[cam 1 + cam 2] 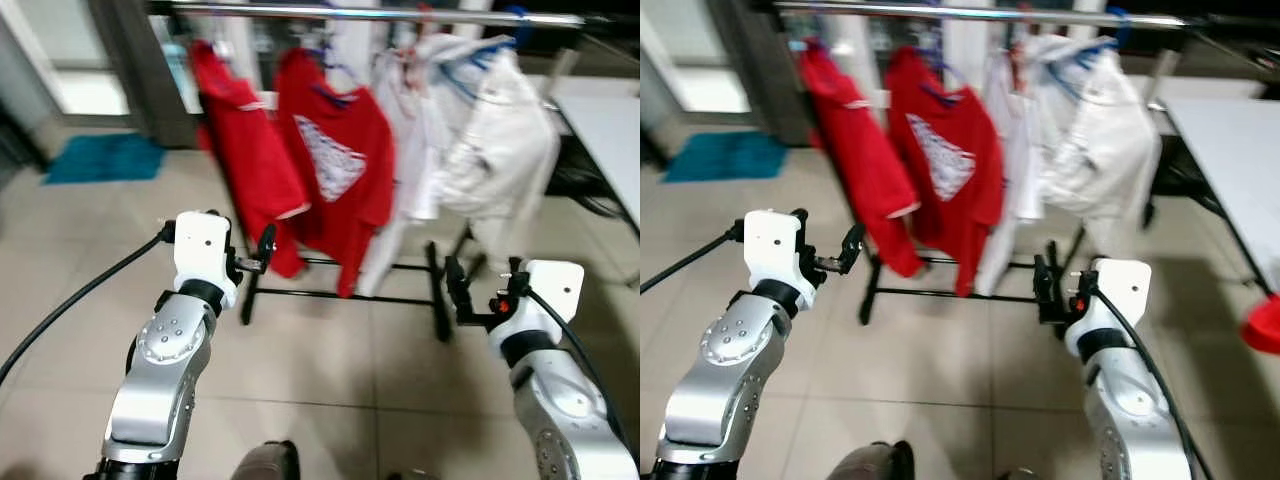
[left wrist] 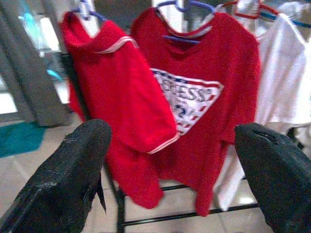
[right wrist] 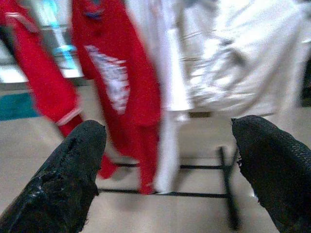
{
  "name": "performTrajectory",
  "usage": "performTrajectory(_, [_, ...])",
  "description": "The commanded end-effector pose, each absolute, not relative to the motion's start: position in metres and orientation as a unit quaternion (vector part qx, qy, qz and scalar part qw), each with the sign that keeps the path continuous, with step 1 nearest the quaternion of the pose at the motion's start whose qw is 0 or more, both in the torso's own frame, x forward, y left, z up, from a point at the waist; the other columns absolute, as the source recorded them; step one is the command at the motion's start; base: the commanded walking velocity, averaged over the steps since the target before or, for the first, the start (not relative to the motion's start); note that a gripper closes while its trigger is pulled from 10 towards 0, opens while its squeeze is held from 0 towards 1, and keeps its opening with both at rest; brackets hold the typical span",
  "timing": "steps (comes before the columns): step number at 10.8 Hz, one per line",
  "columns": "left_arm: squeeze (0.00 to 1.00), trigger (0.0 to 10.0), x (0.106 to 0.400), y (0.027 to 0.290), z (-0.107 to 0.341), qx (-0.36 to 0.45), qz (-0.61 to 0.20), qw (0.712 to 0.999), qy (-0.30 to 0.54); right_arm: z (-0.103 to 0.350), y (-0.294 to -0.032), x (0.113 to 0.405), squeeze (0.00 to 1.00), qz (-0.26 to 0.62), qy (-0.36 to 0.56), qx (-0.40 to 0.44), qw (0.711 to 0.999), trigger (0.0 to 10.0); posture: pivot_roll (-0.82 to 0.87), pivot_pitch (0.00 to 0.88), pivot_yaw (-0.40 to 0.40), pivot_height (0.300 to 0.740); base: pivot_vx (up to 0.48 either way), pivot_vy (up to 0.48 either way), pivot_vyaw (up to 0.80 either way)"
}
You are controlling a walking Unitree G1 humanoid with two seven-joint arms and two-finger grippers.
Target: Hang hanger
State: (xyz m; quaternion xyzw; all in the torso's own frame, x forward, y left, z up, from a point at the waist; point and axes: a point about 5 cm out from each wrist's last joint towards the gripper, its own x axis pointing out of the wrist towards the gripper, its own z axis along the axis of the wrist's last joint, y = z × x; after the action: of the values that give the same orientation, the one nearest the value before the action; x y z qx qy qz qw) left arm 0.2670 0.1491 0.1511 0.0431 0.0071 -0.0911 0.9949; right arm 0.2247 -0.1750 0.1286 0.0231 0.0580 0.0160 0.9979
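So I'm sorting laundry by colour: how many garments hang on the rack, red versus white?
Red garments: 2, a plain red top and a red printed T-shirt.
White garments: at least 2, a white shirt and a white jacket; they overlap, so more may be hidden.
Total: at least 4.

Two red shirts hung on the silver rail; one bore a white triangular print with blue and red lettering, the other white sleeve trim. White garments hung beside them on red and blue hangers. The floor was beige tile, the mat teal, the rack's base black.
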Motion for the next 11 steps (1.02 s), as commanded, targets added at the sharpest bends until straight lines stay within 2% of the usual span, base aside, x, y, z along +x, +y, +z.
performTrajectory(1, [0.76, 10.0, 0.266, 0.149, 0.152, 0.045, -0.095, 0.994, 0.012, 0.133, -0.168, 0.226, 1.00, 0.030, 0.056, 0.035, 0.997, 10.0, 0.06, 0.055, 0.074, 0.740, 0.000, 0.000, 0.80])
performTrajectory(2, [0.58, 10.0, 0.267, 0.147, 0.152, 0.052, -0.100, 0.994, 0.014, 0.133, -0.166, 0.227, 1.00, 0.033, 0.055, 0.027, 0.998, 10.0, 0.07, 0.055, 0.076, 0.740, 0.000, 0.000, 0.80])
performTrajectory(4, [0.59, 10.0, 0.268, 0.146, 0.152, 0.048, -0.099, 0.994, 0.022, 0.132, -0.163, 0.229, 1.00, 0.047, 0.053, 0.020, 0.997, 10.0, 0.07, 0.057, 0.076, 0.740, 0.000, 0.000, 0.80])
performTrajectory(11, [0.61, 10.0, 0.265, 0.148, 0.150, 0.049, -0.076, 0.995, 0.039, 0.130, -0.160, 0.235, 1.00, 0.031, 0.068, 0.035, 0.997, 10.0, 0.11, 0.062, 0.052, 0.740, 0.000, 0.000, 0.00])
